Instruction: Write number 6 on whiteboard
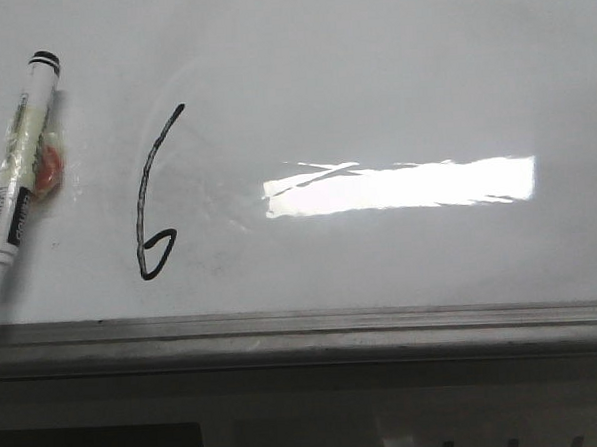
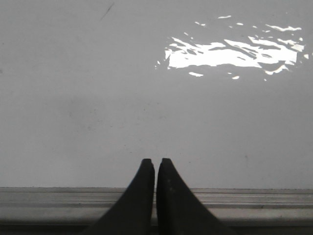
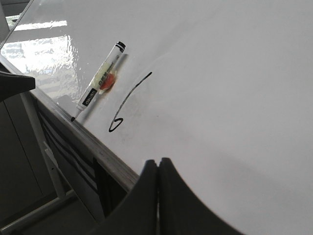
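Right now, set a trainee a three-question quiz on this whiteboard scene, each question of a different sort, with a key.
1. True or false: the marker lies flat on the whiteboard, held by no gripper.
2. Multiple choice: in the front view, where is the number 6 relative to the marker? A) to its left B) to its right C) underneath it
3. Short answer: how do the fingers of the left gripper and the right gripper stand?

Key:
1. True. It rests near the rail with its tip toward it.
2. B.
3. Both are closed with nothing between them.
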Robot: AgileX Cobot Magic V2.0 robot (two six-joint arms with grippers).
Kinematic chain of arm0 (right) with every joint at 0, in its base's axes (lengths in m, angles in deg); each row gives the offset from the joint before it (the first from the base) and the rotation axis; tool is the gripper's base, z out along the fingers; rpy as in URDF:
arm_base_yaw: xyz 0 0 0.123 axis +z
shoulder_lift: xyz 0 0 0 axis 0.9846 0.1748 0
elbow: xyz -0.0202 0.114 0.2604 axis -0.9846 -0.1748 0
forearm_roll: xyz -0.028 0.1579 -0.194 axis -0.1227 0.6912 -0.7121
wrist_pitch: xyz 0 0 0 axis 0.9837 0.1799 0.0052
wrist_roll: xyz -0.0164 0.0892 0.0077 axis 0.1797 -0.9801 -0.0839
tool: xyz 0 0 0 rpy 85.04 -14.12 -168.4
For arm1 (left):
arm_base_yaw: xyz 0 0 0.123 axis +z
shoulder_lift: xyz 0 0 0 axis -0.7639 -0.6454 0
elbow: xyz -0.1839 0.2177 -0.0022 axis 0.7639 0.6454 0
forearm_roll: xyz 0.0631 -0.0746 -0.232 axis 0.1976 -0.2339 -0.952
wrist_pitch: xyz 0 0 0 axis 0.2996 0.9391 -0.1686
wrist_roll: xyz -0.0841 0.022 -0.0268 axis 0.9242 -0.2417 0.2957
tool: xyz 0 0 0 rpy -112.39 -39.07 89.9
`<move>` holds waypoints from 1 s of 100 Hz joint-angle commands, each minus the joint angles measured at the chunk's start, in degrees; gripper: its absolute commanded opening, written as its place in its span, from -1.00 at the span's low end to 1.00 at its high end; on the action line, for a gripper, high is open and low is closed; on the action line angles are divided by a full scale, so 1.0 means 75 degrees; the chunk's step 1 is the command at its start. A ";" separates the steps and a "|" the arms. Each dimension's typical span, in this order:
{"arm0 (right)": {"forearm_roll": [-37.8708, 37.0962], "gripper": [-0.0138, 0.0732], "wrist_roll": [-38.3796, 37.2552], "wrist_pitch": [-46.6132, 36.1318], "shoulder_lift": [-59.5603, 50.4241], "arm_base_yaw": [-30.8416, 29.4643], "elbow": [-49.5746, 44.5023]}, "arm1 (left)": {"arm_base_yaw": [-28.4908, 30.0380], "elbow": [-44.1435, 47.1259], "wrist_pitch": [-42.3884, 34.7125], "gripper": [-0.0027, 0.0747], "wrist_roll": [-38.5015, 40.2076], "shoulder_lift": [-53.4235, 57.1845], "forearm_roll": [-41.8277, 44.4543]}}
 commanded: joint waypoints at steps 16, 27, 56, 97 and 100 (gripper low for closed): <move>-0.0061 -0.83 0.0056 -0.0610 0.0035 -0.0040 0.0210 | 0.0017 0.0194 -0.0475 -0.98 0.0100 0.0217 -0.0012; -0.0061 -0.83 0.0056 -0.0610 0.0035 -0.0040 0.0210 | 0.0017 0.0194 -0.0475 -0.98 0.0100 0.0217 -0.0012; -0.0061 -0.83 0.0056 -0.0595 0.0035 -0.0040 0.0210 | 0.0017 0.0194 -0.0475 -0.98 0.0100 0.0217 -0.0012; -0.1819 -0.83 -0.0473 -0.1087 0.0035 -0.1039 0.0116 | 0.0017 0.0194 -0.0475 -0.98 0.0100 0.0217 -0.0012; -0.1977 -0.83 -0.0739 -0.1204 0.0035 -0.1332 0.0033 | 0.0017 0.0194 -0.0475 -0.98 0.0100 0.0217 -0.0012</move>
